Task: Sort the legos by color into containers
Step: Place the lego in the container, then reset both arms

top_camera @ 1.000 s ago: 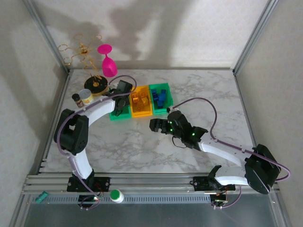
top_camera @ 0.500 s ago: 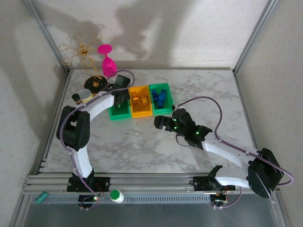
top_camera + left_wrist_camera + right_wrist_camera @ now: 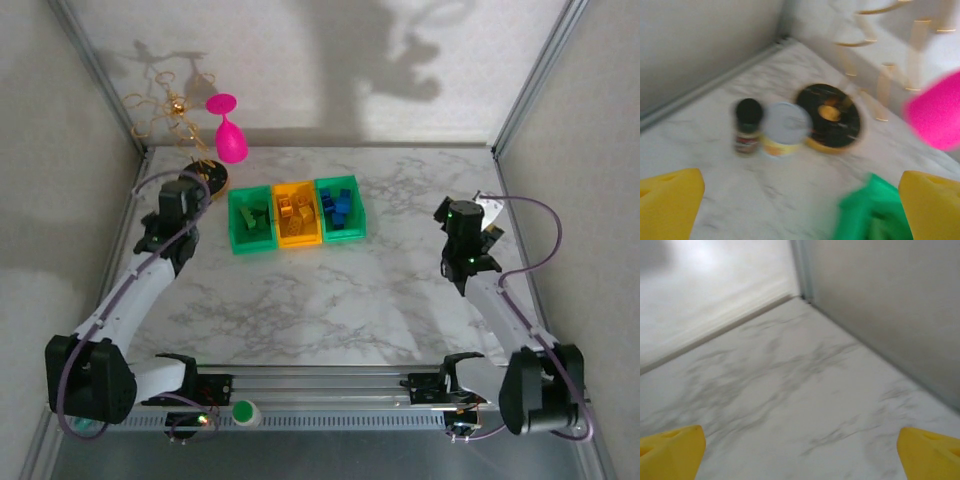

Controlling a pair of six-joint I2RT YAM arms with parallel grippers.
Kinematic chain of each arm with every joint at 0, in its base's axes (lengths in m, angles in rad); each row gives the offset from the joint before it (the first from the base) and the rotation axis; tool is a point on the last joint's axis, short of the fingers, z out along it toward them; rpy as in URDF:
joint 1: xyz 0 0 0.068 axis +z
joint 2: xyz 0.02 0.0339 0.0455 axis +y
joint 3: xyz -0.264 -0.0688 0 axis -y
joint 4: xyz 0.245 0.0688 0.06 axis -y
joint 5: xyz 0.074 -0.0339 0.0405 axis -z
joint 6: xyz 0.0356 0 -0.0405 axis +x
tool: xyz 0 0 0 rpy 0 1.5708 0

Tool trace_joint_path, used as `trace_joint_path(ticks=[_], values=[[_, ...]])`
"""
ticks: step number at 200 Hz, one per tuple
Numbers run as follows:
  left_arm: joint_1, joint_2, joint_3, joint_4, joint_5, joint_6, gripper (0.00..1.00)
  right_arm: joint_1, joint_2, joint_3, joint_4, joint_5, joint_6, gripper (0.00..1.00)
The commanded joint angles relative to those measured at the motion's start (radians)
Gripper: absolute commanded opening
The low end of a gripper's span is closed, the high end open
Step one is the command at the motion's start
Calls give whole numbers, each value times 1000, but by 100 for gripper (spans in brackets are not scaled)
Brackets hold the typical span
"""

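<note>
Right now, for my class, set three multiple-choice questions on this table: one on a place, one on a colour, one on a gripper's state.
1. The yellow-orange plastic bin stands: A) between the left green plastic bin and the right green plastic bin; B) left of both; C) right of both.
2. The small plastic bricks in the right green plastic bin are: A) red; B) yellow; C) blue.
3. The right gripper is: A) shut on a brick; B) open and empty; C) shut on a bin.
Key: A, a green bin flanks each side; C, blue pieces lie there; B, its yellow fingertips stand wide apart over the marble table.
</note>
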Motion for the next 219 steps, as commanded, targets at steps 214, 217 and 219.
trace_joint_path(ticks=[214, 217, 219], values=[[-11, 337, -617, 1409, 110, 431, 99, -112, 373, -450, 1154, -532, -372, 99], [-11, 337, -617, 1410, 110, 431, 99, -113, 373, -450, 1152, -532, -372, 99], [-11, 339, -617, 1410, 110, 431, 99, -112, 373, -450, 1152, -532, -372, 99]])
